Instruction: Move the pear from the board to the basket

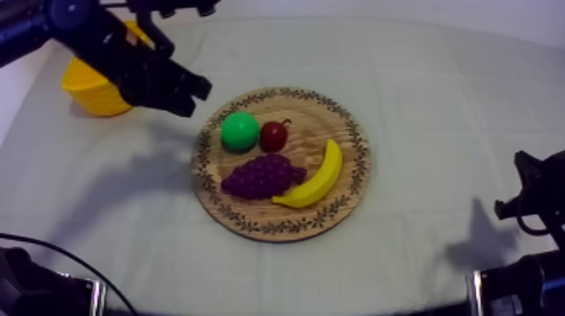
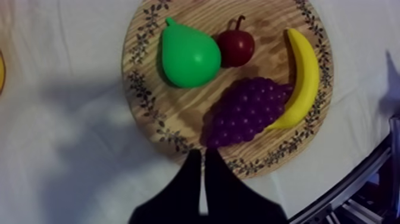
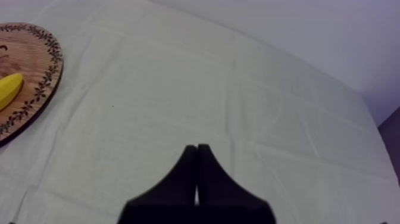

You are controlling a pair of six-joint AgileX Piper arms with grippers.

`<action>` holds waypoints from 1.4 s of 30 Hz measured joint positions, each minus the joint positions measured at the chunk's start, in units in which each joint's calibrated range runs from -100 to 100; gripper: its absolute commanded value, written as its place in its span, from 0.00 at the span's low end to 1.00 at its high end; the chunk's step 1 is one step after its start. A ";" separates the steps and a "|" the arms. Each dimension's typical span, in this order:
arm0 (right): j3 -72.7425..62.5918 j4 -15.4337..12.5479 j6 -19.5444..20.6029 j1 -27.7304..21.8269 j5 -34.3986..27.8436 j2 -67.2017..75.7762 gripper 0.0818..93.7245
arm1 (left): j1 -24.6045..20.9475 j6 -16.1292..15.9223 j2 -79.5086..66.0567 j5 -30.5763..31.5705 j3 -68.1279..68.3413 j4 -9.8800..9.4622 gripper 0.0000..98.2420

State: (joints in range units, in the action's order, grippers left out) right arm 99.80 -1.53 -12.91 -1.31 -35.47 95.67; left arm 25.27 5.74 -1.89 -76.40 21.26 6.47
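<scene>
- Nearest in the top view, my right arm [image 1: 538, 210] sits low at its own side of the table [image 1: 437, 92], well apart from the round wooden board [image 1: 277, 229]; my left arm comes in from the upper left, its hand [image 1: 192, 94] hanging over the cloth between the yellow basket [image 1: 91, 91] and the board's rim; the pear [image 1: 240, 131] lies on the board on the side towards that hand and the basket, just beside the small red fruit [image 1: 274, 135], with the grapes [image 1: 262, 176] and the banana [image 1: 315, 176] farther round; the left hand is plainly the nearer one.
- Left wrist view: the left hand's fingers [image 2: 189, 190] lie together as a narrow wedge, closed on nothing, just short of the board's near rim; the pear is ahead of them across the board, on the side away from the banana; its long axis runs from the stem end by the patterned rim to the broad end touching the small red fruit; the grapes lie closer to the fingertips than the pear does; I judge the fingers must part and straddle that axis crosswise before coming down.
- Right wrist view: the right hand [image 3: 197, 170] is closed on nothing over bare cloth; the board's edge and the banana's tip lie well off to one side.
</scene>
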 measured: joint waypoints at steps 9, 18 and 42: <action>0.00 0.00 0.00 0.00 0.00 0.00 0.00 | 4.94 5.21 3.31 -7.12 -11.91 -3.98 0.00; 0.00 0.00 0.00 0.00 0.00 0.00 0.00 | 4.44 7.61 6.69 -9.60 -15.91 -4.52 0.21; 0.00 0.00 0.00 0.00 0.16 0.00 0.00 | 3.41 11.01 10.72 -12.44 -18.00 -5.61 0.96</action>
State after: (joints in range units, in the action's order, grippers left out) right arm 99.80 -1.53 -12.91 -1.31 -35.31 95.67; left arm 28.68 16.75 8.84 -88.84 3.26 0.85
